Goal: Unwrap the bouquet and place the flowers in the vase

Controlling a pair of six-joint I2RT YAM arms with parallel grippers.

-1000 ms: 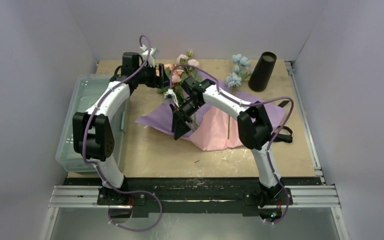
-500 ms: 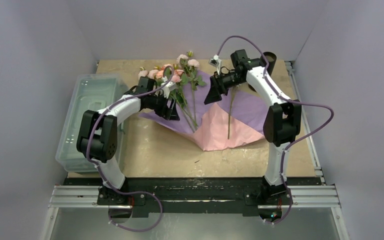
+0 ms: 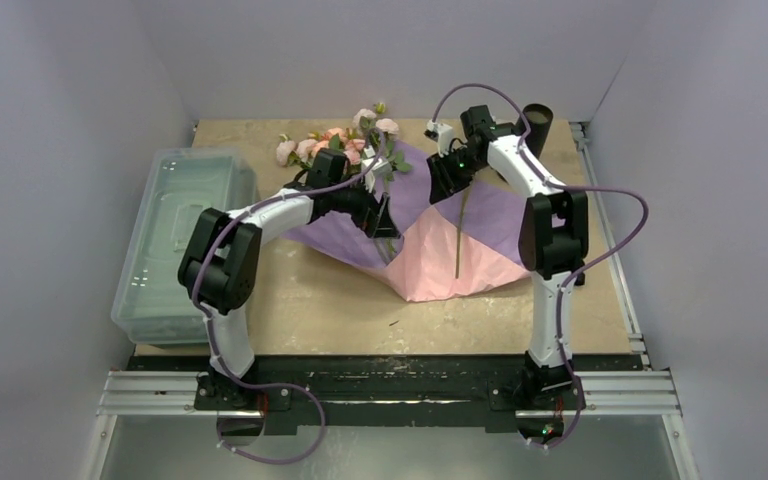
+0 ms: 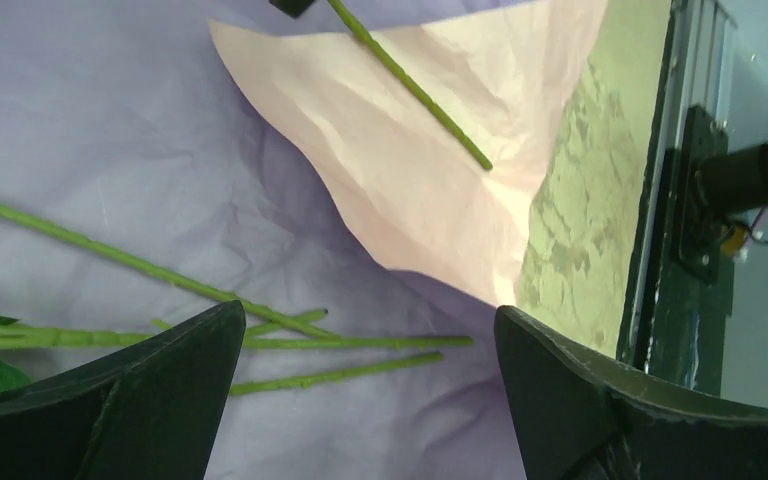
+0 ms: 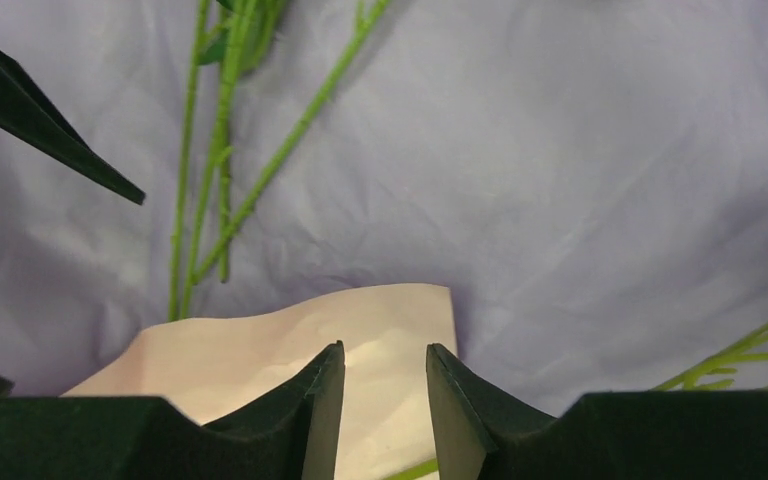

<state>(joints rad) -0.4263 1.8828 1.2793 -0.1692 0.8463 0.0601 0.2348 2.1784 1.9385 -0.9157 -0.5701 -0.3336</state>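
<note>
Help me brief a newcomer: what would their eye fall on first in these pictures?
The unfolded lilac and pink wrapping paper spread across the middle of the table, with loose green stems lying on it, draws the eye first. Both arms reach over it, the left gripper wide open above the stems, and pink and peach flowers cluster at the far edge. The black vase stands far right, partly hidden behind the right arm.

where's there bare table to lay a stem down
Bare wooden table runs along the near edge, before the pink paper sheet, and beside the clear plastic bin. The middle is crowded: lilac paper, green stems, left gripper, right gripper.
</note>
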